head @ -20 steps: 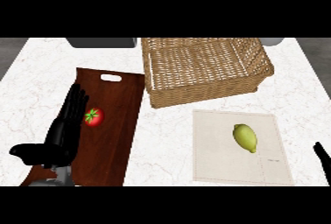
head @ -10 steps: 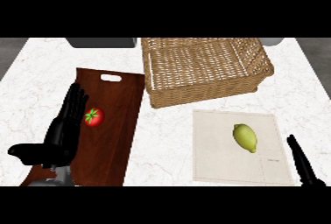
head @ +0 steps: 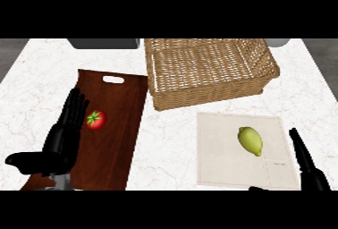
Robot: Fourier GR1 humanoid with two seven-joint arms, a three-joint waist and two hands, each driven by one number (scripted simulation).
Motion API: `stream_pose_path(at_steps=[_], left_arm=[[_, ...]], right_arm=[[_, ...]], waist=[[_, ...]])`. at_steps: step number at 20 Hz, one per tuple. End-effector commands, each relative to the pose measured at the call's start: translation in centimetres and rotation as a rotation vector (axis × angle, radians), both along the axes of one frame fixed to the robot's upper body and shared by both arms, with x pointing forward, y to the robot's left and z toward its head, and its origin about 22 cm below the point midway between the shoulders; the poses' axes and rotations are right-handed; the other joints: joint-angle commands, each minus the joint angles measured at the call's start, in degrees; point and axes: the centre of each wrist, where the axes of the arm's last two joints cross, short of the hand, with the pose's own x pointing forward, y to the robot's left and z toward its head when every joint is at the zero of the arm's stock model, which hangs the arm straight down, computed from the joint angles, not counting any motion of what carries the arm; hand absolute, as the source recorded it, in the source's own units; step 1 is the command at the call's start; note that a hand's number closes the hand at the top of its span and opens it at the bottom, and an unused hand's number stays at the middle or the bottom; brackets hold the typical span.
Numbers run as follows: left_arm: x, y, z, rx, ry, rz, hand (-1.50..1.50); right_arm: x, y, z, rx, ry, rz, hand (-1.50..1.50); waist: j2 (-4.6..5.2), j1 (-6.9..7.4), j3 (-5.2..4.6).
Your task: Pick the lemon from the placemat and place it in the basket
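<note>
A white marbled tabletop (head: 171,147) carries a wicker basket (head: 210,71) at the far side, a pale placemat (head: 221,152) nearer, and a dark wooden board (head: 116,129) to the left with a tomato (head: 95,120) on it. The lemon (head: 250,141) lies on the placemat, roughly at its middle, well short of the basket and touched by nothing.

The right robot hand (head: 302,159) shows at the placemat's right edge, fingers straight and pointing away from the robot, holding nothing, near the lemon but apart from it. The left robot hand (head: 63,136) rests open over the board's left edge, fingers extended beside the tomato, thumb out to the side, also empty.

The risks lie in the approach. The lemon is smooth, rounded and tapered at both ends, so straight fingers meeting it from the side may nudge it into a roll across the mat rather than close round it. The thin mat may also slide or wrinkle under a dragging fingertip. Later, a low carry could catch the basket's near rim.

The fruit is yellow-green, elongated, lying with its long axis running nearly away from the robot, slightly tilted.
</note>
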Motion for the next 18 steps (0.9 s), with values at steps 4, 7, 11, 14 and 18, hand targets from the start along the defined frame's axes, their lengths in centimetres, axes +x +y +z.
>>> stream_pose_path(at_steps=[4,7,11,14,18], left_arm=[[1.2,-1.2,-0.8,0.002,0.006,-0.014,0.00],[-0.1,0.7,-0.3,0.005,-0.009,0.006,0.00],[0.4,0.5,0.7,-0.020,0.007,-0.015,0.00],[0.1,0.0,0.2,-0.013,0.011,-0.009,0.00],[1.4,2.3,0.3,-0.014,0.016,-0.014,0.00]], right_arm=[[3.6,1.6,-1.4,-0.010,0.013,0.006,-1.50],[3.0,-0.8,0.8,-0.006,0.031,-0.002,-1.50],[3.1,0.9,-0.7,-0.005,0.064,0.005,-1.50],[4.2,2.0,-0.3,0.015,0.042,0.031,-1.50],[3.8,2.7,-2.5,0.008,0.082,0.044,-1.50]], waist=[[0.09,0.06,0.01],[0.02,0.09,0.00],[0.01,0.04,0.01],[0.00,0.08,0.01],[0.03,0.02,0.00]])
